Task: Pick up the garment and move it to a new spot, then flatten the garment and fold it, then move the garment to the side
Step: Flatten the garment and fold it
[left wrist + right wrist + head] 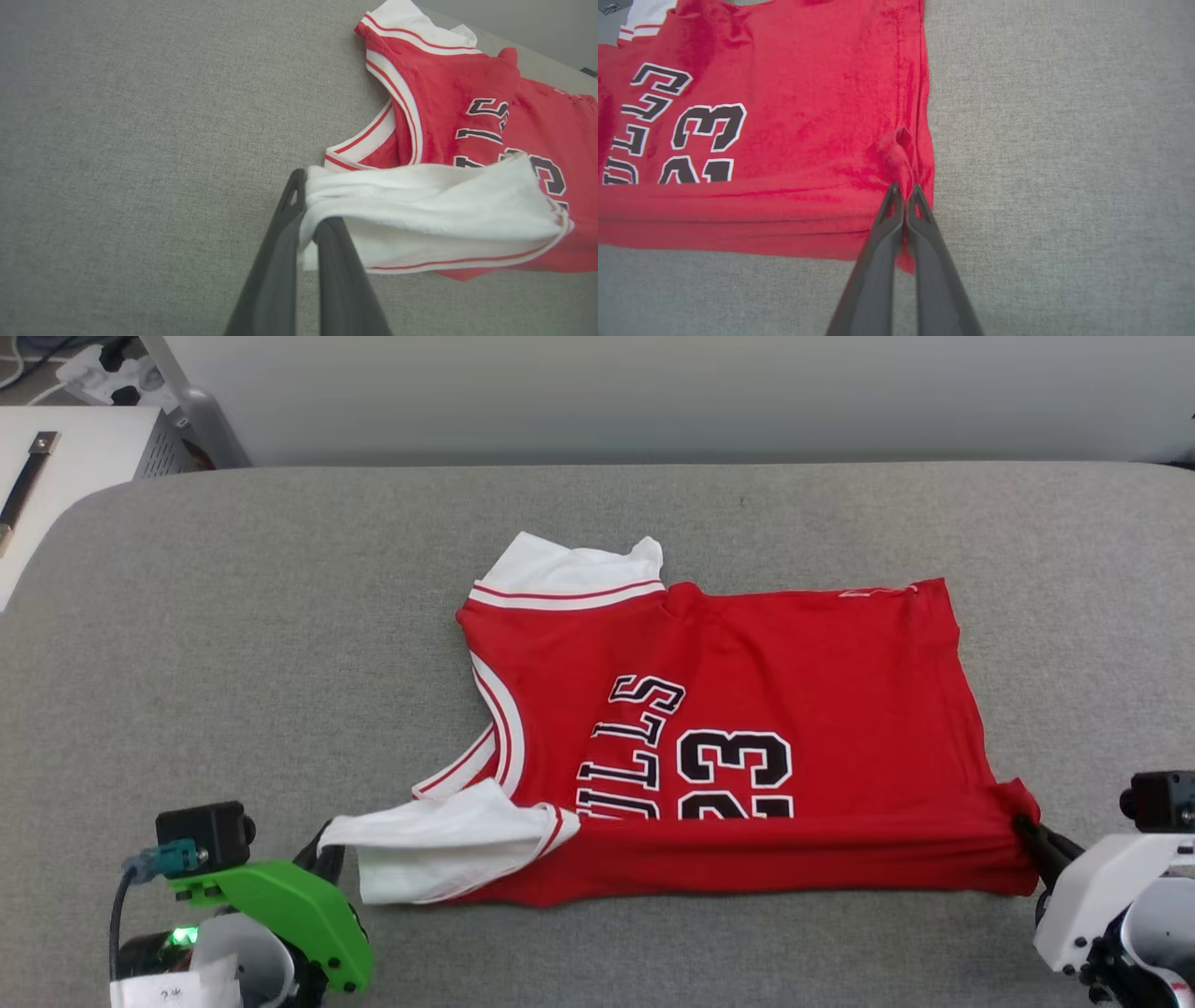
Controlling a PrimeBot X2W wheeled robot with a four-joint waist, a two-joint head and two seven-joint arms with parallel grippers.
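Head view: the garment (pixel 803 709) lies spread on the grey cushioned surface (pixel 233 644), front up, with its collar toward my left. Its near edge is folded over the lower part of the lettering and number. My left gripper (pixel 309 205) is clamped on the edge of the near white sleeve, the cloth pinched between my fingers. My right gripper (pixel 906 189) is clamped on the near right hem corner, where red cloth bunches at my tips.
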